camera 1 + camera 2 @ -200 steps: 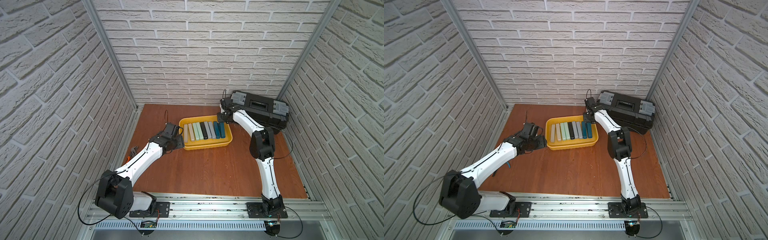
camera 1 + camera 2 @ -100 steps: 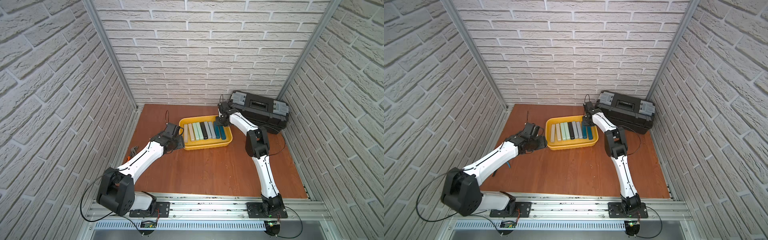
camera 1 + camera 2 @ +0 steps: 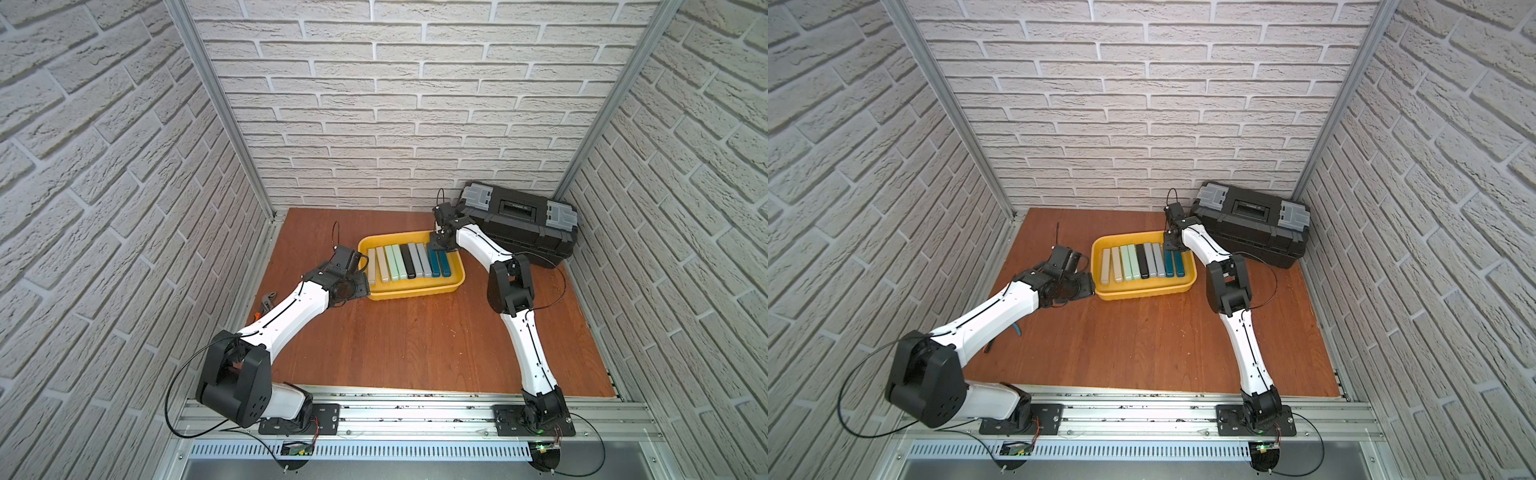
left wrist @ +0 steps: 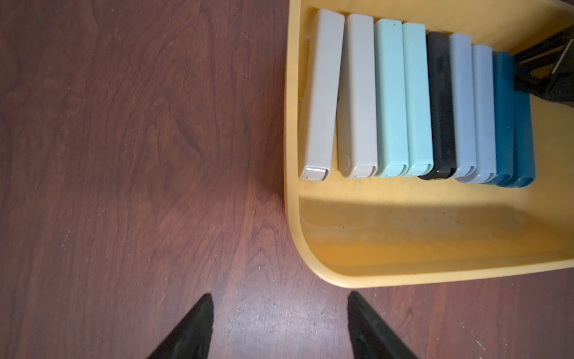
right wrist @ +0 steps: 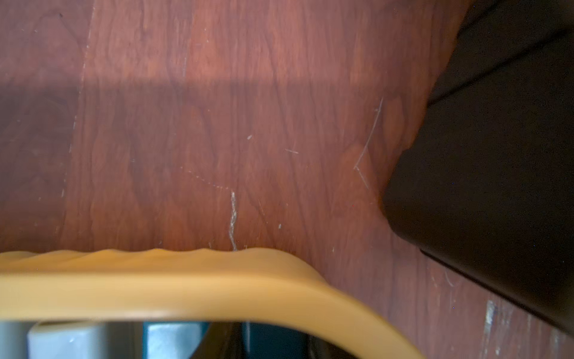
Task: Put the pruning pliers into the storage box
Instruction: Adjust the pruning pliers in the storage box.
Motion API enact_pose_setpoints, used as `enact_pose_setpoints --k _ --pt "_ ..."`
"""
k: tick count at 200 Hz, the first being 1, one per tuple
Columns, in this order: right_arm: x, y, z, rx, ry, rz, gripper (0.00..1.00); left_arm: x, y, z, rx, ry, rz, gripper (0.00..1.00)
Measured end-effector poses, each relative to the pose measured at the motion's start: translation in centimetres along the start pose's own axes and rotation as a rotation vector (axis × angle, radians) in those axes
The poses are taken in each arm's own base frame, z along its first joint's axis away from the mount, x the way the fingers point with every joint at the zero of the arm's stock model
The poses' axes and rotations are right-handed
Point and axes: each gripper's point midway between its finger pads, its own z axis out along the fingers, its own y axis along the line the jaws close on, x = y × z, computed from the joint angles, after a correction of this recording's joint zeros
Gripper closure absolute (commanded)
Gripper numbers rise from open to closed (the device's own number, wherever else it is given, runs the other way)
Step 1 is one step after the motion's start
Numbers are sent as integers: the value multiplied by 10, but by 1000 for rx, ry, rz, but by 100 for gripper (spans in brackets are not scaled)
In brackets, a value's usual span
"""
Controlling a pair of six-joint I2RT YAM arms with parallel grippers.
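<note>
The yellow storage box stands mid-table. The coloured cases lie inside it as a side-by-side row of slim bars: beige, mint, black, grey, teal. My right gripper reaches into the box's far right corner. Its dark fingers are closed on the far end of a teal bar. My left gripper stands open and empty over bare wood, just outside the box's near left corner.
A black toolbox with grey latches sits at the back right, close behind the right gripper. A hand tool with steel jaws lies by the left wall, mostly under the left arm. Brick walls close in three sides.
The right arm's elbow swung left and its gripper came down into the box's far right corner, then stayed still. The left arm's elbow shifted slightly right, its gripper hardly at all.
</note>
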Motion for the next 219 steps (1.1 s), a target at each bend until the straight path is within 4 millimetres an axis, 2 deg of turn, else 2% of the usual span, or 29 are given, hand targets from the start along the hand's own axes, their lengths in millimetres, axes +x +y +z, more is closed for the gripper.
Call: enact_pose_setpoints --k 60,108,145,184,219 --pt "0 0 -5 -6 6 4 64 0 0 0 0 -1 0 32" --pt "5 1 -17 -24 34 4 61 -2 -1 -4 4 -8 0 32" --pt "1 1 -31 -32 26 5 60 -3 -3 -8 10 -13 2 32" --pt "-7 -1 -57 -38 -2 9 60 -4 -4 -13 18 -22 5 32" --pt "-13 -8 -97 -35 -41 14 61 -7 -6 -21 32 -43 5 31"
